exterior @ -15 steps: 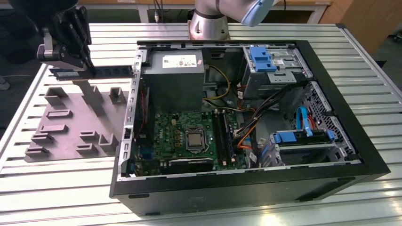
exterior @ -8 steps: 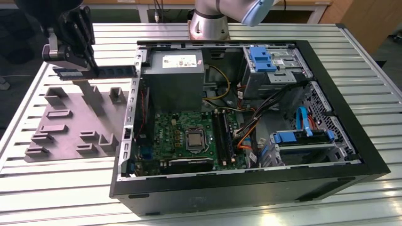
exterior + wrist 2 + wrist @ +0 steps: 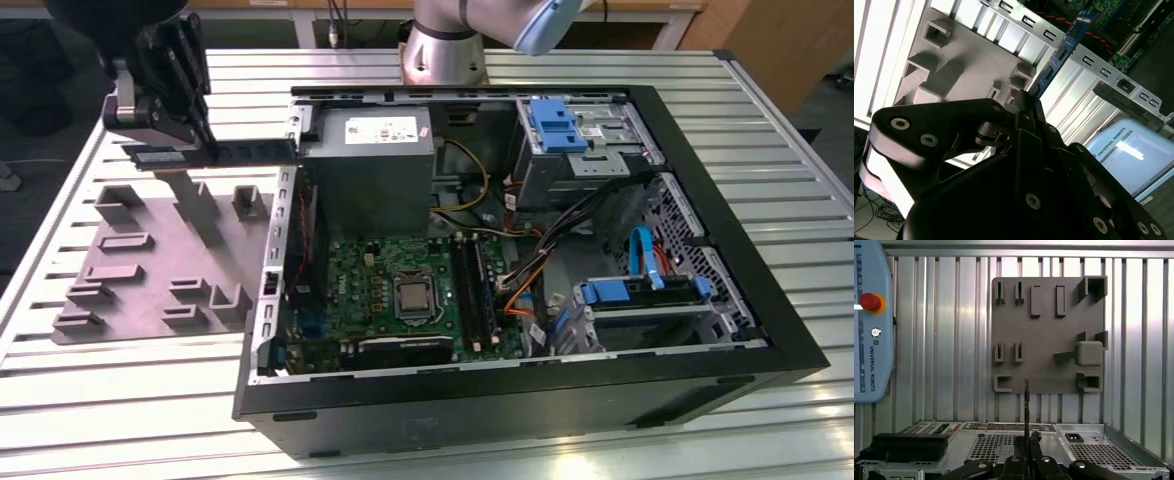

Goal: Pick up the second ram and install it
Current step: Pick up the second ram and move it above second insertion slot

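black gripper links up close, ram pinched edge-on

black jointed metal of the gripper (image 3: 1029, 102) looms largest in the second wrist view, and its fingers (image 3: 1041, 116) are pressed in on the second ram (image 3: 1064, 47), a long, thin blue-green circuit stick that juts out past the fingertips. in the first wrist view the stick shows edge-on as a narrow upright line, which suggests it sits square in the pinch, not skewed.

in the exterior view the stick lies level in the air above the grey moulded fixture plate (image 3: 160, 260) on the slatted metal table (image 3: 134, 400). one end reaches just beside the near wall of the open black computer case (image 3: 534, 400), on the exterior view's left. it touches neither plate nor case.

the step in hand reads as the carry. to do it well:
- hold the pinch firm, since the stick is gripped near its middle and both ends overhang.
- keep the case-side end above the case's wall; that edge is the nearest thing to snag on.
- mind the heading: the long black memory slots (image 3: 470, 290) on the green motherboard (image 3: 360, 270) run roughly crosswise to the stick as it lies now.
- whether any slot is already filled, i cannot tell.
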Robot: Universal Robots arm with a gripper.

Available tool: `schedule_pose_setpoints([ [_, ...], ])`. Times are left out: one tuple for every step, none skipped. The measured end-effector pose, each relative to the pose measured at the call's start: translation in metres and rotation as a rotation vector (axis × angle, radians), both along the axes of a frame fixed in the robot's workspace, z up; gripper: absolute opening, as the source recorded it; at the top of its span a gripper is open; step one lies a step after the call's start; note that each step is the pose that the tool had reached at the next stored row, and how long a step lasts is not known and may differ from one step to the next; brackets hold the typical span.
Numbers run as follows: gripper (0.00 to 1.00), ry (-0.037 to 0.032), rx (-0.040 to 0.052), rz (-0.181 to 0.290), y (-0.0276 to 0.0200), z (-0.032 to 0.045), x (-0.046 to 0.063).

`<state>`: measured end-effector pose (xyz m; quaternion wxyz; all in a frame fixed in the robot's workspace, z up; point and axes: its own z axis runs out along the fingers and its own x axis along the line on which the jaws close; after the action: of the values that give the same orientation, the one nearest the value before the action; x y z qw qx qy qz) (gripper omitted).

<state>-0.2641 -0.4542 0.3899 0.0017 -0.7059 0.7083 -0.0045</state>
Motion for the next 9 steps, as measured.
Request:
schedule_pose_setpoints([
  [0.14, 0.0, 0.0, 0.0, 0.0, 0.0, 0.0009],
  [0.14, -0.0001, 0.0001, 0.0, 0.0, 0.0, 0.0018],
  [0.14, -0.0001, 0.0, 0.0, 0.0, 0.0, 0.0028],
  [0.14, -0.0001, 0.0001, 0.0, 0.0, 0.0, 0.0037],
  [0.14, 0.0, 0.0, 0.0, 0.0, 0.0, 0.0046],
  [0.14, -0.0001, 0.0, 0.0, 0.0, 0.0, 0.0056],
  [0.14, 0.0, 0.0, 0.0, 0.0, 0.0, 0.0065],
  [0.14, 0.0, 0.0001, 0.0, 0.0, 0.0, 0.0073],
  [0.14, -0.0001, 0.0001, 0.0, 0.0, 0.0, 0.0082],
])
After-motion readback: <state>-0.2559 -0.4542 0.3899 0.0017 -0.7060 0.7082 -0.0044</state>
